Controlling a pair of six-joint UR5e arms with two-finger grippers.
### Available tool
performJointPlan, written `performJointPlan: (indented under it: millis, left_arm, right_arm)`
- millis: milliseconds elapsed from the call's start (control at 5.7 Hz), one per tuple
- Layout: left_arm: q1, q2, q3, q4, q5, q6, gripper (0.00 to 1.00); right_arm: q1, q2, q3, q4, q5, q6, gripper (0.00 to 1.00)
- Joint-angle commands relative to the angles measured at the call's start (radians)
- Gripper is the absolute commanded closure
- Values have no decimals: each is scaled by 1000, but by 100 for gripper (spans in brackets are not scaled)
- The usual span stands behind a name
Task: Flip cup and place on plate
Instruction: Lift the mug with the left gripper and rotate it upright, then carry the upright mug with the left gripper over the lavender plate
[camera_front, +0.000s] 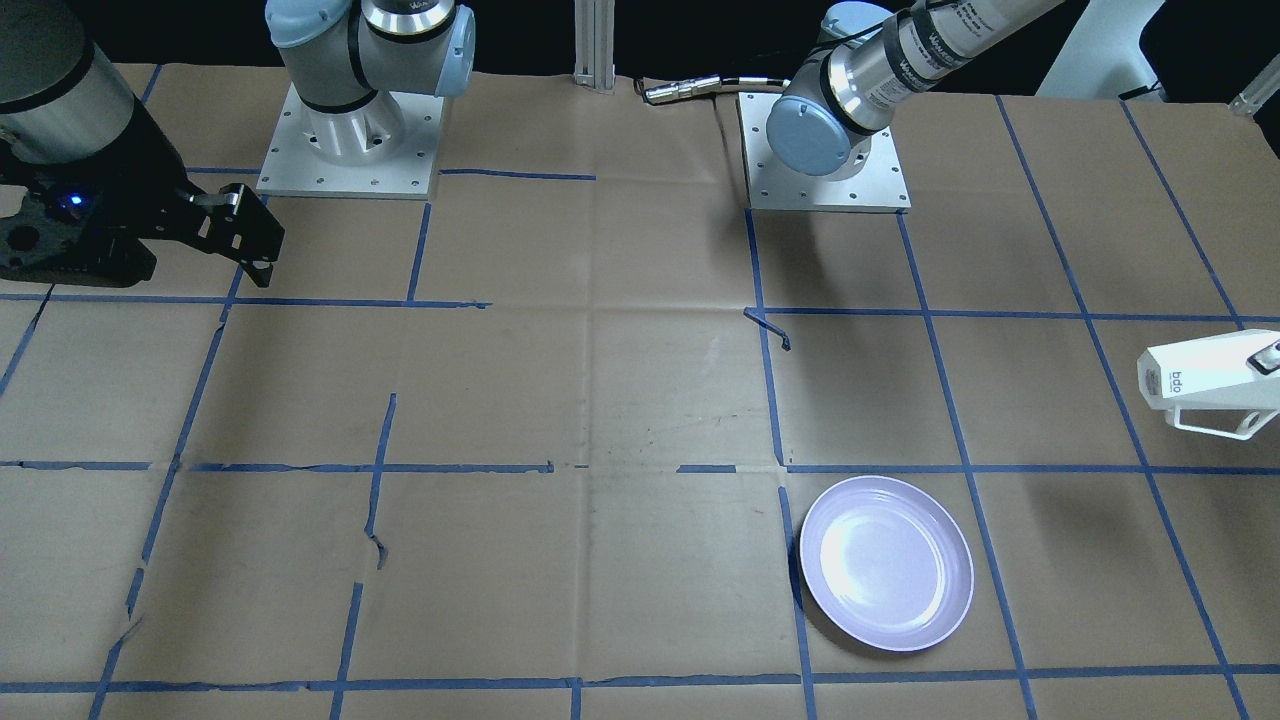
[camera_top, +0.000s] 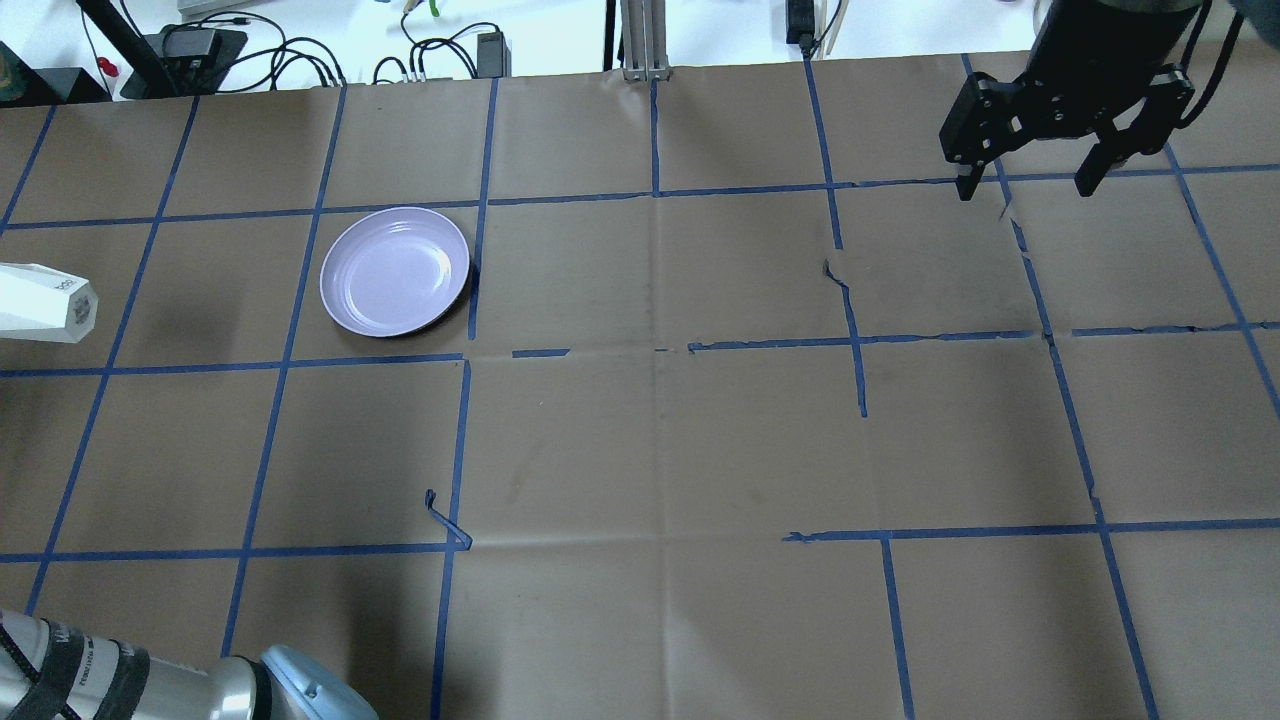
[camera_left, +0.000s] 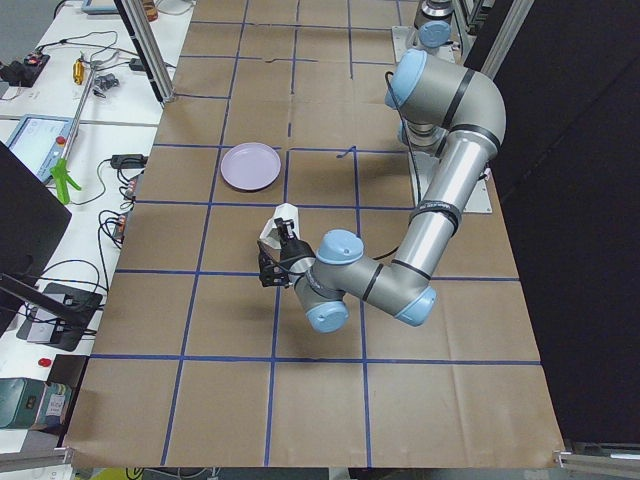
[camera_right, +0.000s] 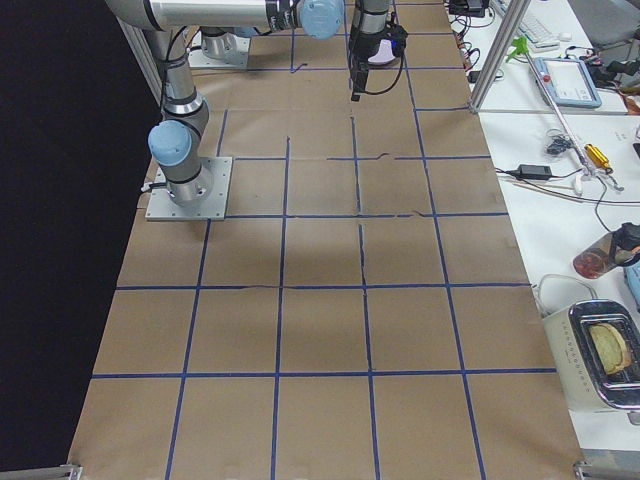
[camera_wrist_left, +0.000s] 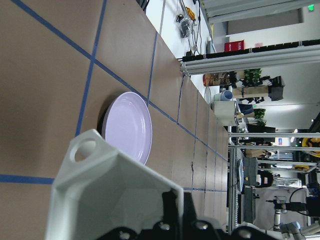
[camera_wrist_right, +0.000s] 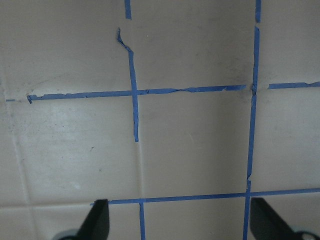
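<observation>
The white faceted cup (camera_front: 1205, 375) hangs on its side in the air at the table's left end, base toward the table's middle and handle downward. It also shows at the overhead view's left edge (camera_top: 45, 300) and large in the left wrist view (camera_wrist_left: 110, 195). My left gripper (camera_left: 284, 243) is shut on the cup. The lavender plate (camera_front: 886, 563) lies flat on the table and shows in the overhead view (camera_top: 395, 271) and beyond the cup in the left wrist view (camera_wrist_left: 129, 126). My right gripper (camera_top: 1030, 185) is open and empty above the far right of the table.
Brown paper with a blue tape grid (camera_top: 660, 350) covers the table. Both arm bases (camera_front: 350, 135) stand at the robot's edge. Loose tape curls (camera_top: 445, 520) stick up near the middle. Cables and a post (camera_top: 645, 40) line the far edge.
</observation>
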Motion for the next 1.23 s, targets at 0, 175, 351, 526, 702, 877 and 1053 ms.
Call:
performJointPlan:
  millis: [0, 175, 351, 526, 702, 877, 1053]
  left_arm:
    - [-159, 160, -17, 247, 69, -344, 100]
    - [-284, 191, -22, 466, 258, -577, 100]
    - [-439, 210, -25, 611, 394, -739, 100]
    - [-612, 206, -28, 741, 571, -877, 100]
    - [-784, 195, -48, 860, 742, -1018, 100]
    - [-934, 187, -113, 988, 936, -1097, 100]
    - [-1007, 181, -220, 1185, 1035, -1110, 100]
  right_arm:
    - [0, 0, 0, 0, 0, 0, 0]
    - [0, 0, 0, 0, 0, 0, 0]
    - [0, 0, 0, 0, 2, 0, 0]
    - [0, 0, 0, 0, 0, 0, 0]
    - [0, 0, 0, 0, 0, 0, 0]
    - [0, 0, 0, 0, 0, 0, 0]
    - [0, 0, 0, 0, 0, 0, 0]
